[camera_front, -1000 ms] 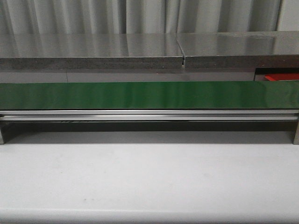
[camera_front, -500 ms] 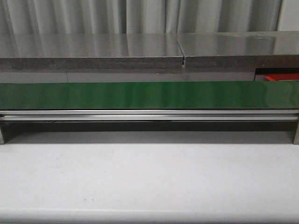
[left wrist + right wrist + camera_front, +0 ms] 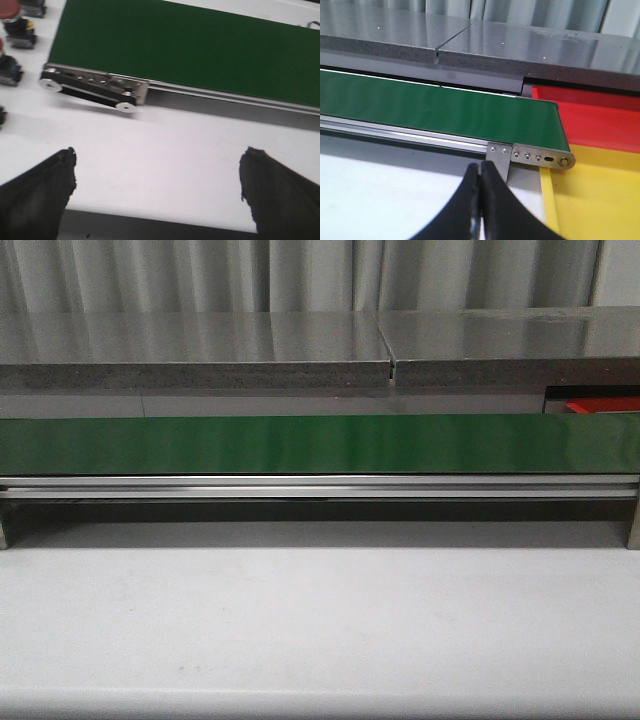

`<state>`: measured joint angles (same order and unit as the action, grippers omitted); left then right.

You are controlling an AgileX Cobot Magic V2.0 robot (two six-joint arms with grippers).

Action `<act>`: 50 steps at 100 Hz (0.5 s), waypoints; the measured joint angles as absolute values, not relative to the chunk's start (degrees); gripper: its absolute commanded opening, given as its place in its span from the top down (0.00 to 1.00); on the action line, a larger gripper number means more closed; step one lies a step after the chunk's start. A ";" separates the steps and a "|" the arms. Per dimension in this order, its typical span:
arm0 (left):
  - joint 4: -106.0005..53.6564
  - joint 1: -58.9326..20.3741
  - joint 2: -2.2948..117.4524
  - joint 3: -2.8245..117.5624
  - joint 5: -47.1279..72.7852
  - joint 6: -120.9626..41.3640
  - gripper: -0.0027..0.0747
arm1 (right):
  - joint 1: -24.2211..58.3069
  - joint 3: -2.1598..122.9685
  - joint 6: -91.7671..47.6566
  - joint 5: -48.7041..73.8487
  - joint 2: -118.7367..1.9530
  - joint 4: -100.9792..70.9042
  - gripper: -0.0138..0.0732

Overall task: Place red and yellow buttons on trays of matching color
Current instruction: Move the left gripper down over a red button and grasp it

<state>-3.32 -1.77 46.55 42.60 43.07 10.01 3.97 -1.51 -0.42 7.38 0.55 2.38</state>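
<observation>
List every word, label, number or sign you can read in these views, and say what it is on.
None can be read.
Green conveyor belt: plain, no print.
Red tray and yellow tray: no markings visible.
Buttons beside the belt's end: too blurred to show any label.
Grey counter: nothing written.

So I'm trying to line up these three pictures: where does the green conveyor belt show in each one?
Front view: the green conveyor belt runs as a band across the whole width, mid-height.
Left wrist view: the belt fills the upper part, its roller end at left.
Right wrist view: the belt runs diagonally, ending beside the red tray.
Shared landmark: the belt's aluminium side rail.
</observation>
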 measured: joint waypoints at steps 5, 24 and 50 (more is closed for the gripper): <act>-2.64 1.31 48.17 43.37 43.43 10.40 0.14 | 3.97 -1.51 -0.42 7.38 0.55 2.38 0.98; -1.67 13.10 57.57 46.79 43.32 10.73 0.14 | 3.97 -1.51 -0.42 7.38 0.55 2.38 0.98; -1.57 21.30 71.83 50.67 41.43 10.28 0.14 | 3.97 -1.51 -0.42 7.38 0.55 2.38 0.98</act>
<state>-1.57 21.30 71.83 50.67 41.43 10.28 3.97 -1.51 -0.42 7.38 0.55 2.38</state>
